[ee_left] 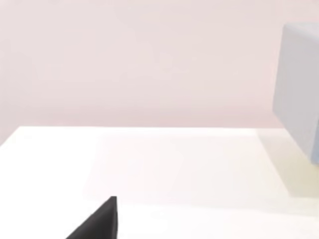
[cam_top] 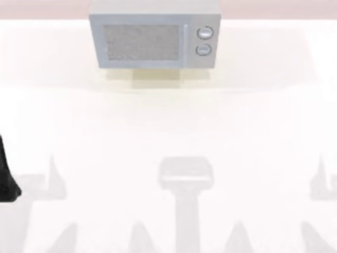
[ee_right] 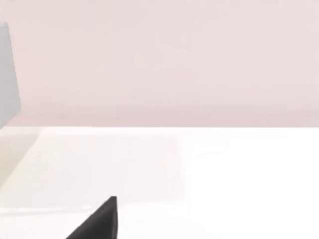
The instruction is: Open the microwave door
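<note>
The microwave (cam_top: 154,34) stands at the table's (cam_top: 168,137) far edge, about midway across, its door (cam_top: 141,43) flush against the front, with two knobs (cam_top: 205,32) to the right of it. The left gripper (cam_top: 6,179) shows only as a dark shape at the table's near left edge, well apart from the door; whether its fingers are open I cannot tell. The right gripper (ee_right: 97,224) shows only one dark finger tip in its wrist view, so its state cannot be told.

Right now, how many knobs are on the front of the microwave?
2. Upper knob and lower knob sit stacked on the strip right of the microwave door. No others show.
</note>
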`<state>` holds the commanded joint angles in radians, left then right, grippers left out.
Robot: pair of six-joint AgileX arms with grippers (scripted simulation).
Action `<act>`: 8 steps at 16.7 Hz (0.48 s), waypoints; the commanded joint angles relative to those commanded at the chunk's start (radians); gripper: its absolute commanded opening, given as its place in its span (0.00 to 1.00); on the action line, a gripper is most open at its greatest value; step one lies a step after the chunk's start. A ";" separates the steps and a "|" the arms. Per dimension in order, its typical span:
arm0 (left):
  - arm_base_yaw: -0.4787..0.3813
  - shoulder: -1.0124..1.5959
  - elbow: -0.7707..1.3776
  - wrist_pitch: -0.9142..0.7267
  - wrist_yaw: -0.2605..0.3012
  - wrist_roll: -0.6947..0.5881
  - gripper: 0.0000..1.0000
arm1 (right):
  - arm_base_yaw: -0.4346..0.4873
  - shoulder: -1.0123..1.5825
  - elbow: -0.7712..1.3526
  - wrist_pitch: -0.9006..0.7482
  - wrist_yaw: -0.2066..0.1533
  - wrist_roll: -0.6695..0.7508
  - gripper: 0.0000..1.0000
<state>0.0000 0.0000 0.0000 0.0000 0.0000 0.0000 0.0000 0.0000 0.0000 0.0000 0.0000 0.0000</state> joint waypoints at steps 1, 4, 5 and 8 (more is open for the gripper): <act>0.000 0.000 0.000 0.000 0.000 0.000 1.00 | 0.000 0.000 0.000 0.000 0.000 0.000 1.00; -0.018 0.031 0.028 -0.005 -0.015 -0.006 1.00 | 0.000 0.000 0.000 0.000 0.000 0.000 1.00; -0.035 0.062 0.055 -0.010 -0.030 -0.012 1.00 | 0.000 0.000 0.000 0.000 0.000 0.000 1.00; -0.112 0.221 0.186 -0.026 -0.099 -0.045 1.00 | 0.000 0.000 0.000 0.000 0.000 0.000 1.00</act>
<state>-0.1120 0.2208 0.1858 -0.0262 -0.0995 -0.0452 0.0000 0.0000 0.0000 0.0000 0.0000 0.0000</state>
